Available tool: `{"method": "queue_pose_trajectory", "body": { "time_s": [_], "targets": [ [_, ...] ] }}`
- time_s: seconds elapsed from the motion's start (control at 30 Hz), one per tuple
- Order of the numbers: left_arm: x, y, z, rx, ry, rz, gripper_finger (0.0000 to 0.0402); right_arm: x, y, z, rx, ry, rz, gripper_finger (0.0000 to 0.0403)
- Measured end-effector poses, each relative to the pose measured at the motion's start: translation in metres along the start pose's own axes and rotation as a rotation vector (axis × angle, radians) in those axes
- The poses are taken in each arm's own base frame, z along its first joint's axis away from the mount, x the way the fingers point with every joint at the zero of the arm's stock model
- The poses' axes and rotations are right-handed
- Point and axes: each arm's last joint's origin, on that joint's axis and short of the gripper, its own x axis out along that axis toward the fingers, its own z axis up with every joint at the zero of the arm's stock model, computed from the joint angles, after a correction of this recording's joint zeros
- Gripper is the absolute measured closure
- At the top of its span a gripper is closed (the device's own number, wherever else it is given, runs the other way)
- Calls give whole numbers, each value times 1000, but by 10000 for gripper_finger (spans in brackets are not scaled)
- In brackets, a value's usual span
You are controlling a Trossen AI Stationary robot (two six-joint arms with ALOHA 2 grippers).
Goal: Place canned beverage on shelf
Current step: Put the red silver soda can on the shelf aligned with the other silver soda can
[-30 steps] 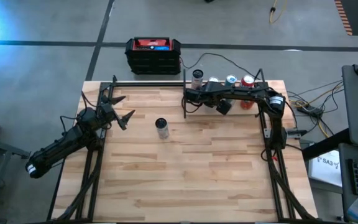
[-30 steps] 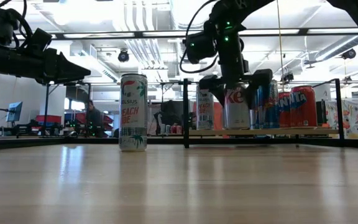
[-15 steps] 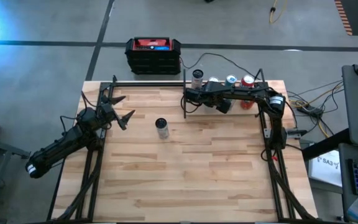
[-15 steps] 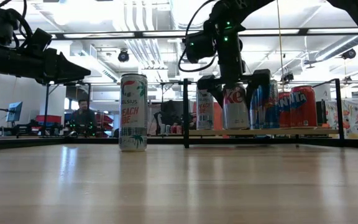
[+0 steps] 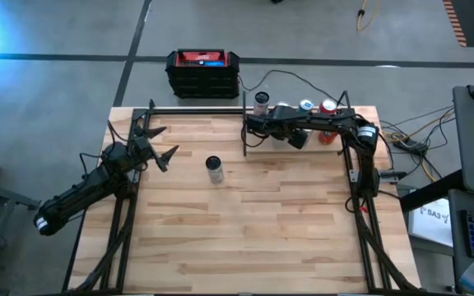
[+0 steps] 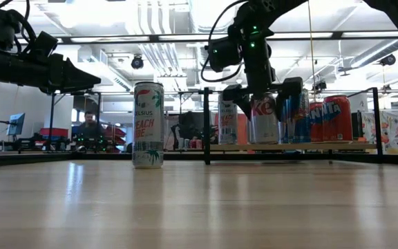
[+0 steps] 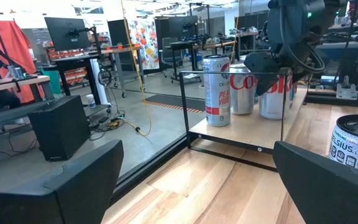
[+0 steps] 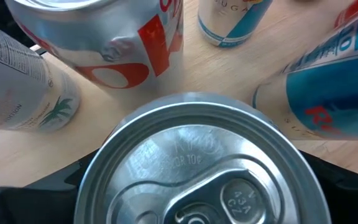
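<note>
**Silver can held on the shelf**

While the right gripper (image 6: 262, 93) squeezes a silver can (image 6: 263, 119) between its fingers, the can stands on the shelf (image 6: 289, 146). Close beside the fingers stand more cans (image 6: 323, 117) on that shelf. Far from them, a tall can (image 5: 214, 168) stands on the table (image 5: 253, 222). The left gripper (image 5: 160, 145) waits there, fingers spread wide.

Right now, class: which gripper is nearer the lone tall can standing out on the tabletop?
Left. The left gripper hovers open just beside the tall can. The right gripper is farther off, at the shelf.
</note>
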Motion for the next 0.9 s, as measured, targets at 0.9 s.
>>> {"method": "queue_pose_trajectory", "body": {
  "time_s": [0.9],
  "targets": [
    [0, 0, 0, 0, 0, -1, 3, -1, 0, -2, -60, -7, 2, 3]
  ]
}}
